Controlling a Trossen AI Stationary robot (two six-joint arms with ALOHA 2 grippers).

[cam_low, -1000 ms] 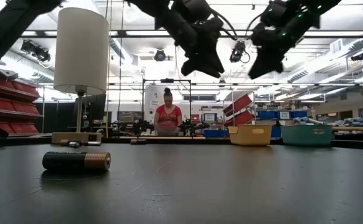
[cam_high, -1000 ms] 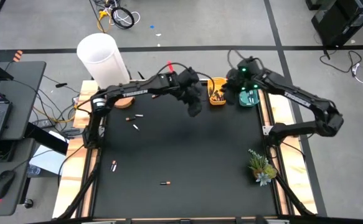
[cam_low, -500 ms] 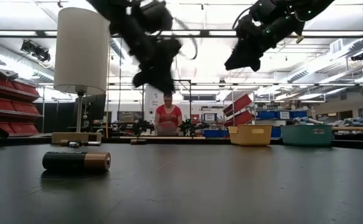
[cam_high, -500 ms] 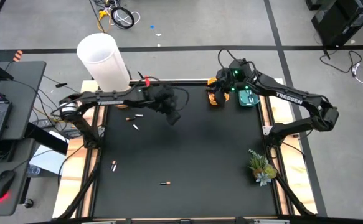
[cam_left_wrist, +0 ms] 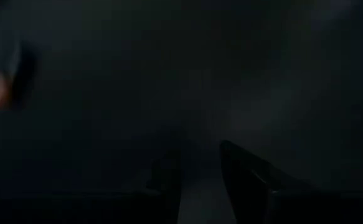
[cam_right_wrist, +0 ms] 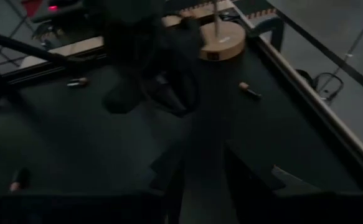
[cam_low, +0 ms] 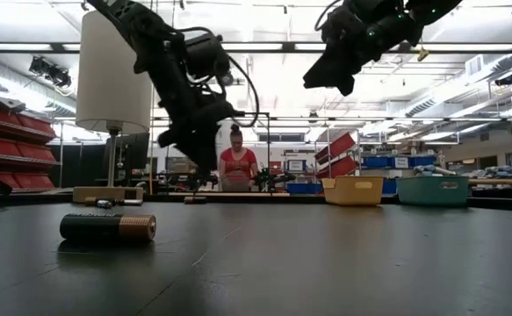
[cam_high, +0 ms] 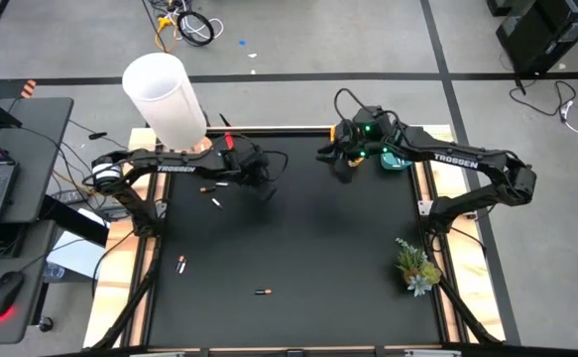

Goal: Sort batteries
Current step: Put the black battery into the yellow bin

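Black tabletop (cam_high: 298,248) is bounded by pale wooden side rails and is largely open across its centre and near half. Batteries lie scattered on the left side: two near the far left (cam_high: 212,187), one just nearer (cam_high: 215,202), one by the left edge (cam_high: 180,264), and one toward the near edge (cam_high: 262,292), which shows large in the low view (cam_low: 108,227). Left gripper (cam_high: 265,188) hangs low over the far-left area, beside the far pair; its fingers (cam_left_wrist: 246,174) stand slightly apart, holding nothing. Right gripper (cam_high: 340,171) is raised near the far edge, just beside the yellow tray (cam_low: 353,190) and teal tray (cam_high: 396,159); its fingers (cam_right_wrist: 256,171) are parted, empty. White lamp (cam_high: 163,99) occupies the far-left corner; a small plant (cam_high: 416,266) sits at the right edge.
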